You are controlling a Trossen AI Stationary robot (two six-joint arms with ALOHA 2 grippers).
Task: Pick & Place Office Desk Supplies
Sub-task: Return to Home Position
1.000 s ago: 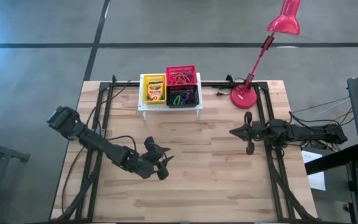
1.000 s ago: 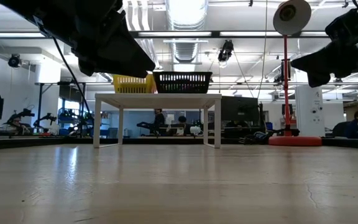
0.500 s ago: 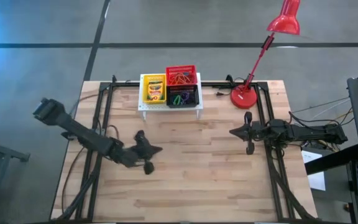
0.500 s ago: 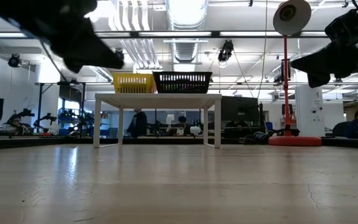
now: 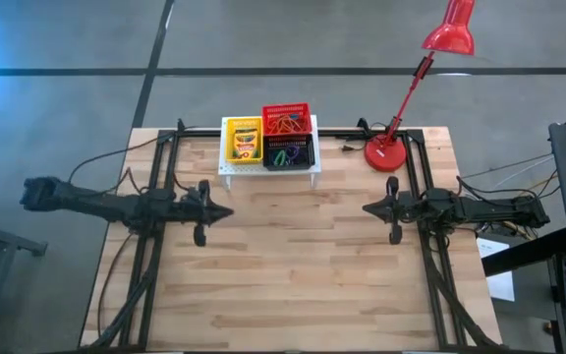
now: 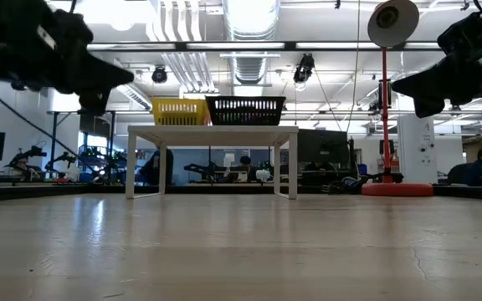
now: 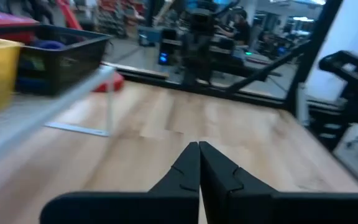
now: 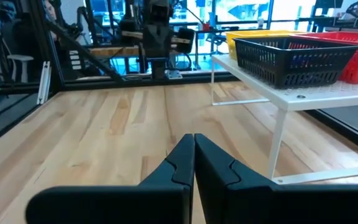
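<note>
On a white stand (image 5: 268, 169) at the table's far edge sit three mesh baskets. The yellow basket (image 5: 244, 141) holds a yellow-and-green crayon box (image 5: 244, 145). The red basket (image 5: 287, 120) and the black basket (image 5: 291, 154) hold coloured elastic loops. My left gripper (image 5: 226, 210) hovers over the table's left part, shut and empty, pointing level toward the right edge; its closed tips show in the left wrist view (image 7: 199, 149). My right gripper (image 5: 367, 208) faces it from the right side, shut and empty (image 8: 194, 140).
A red desk lamp stands with its base (image 5: 385, 153) at the far right, its head reaching beyond the table. Black frame rails (image 5: 157, 177) run along both sides. Bare wood (image 5: 293, 256) lies between and in front of the grippers.
My left gripper has drawn back from the table's near middle toward the left and far side, rising and swinging round until it points level at the right edge. Its fingers, spread a second ago, have shut on nothing. The right arm has kept still.
</note>
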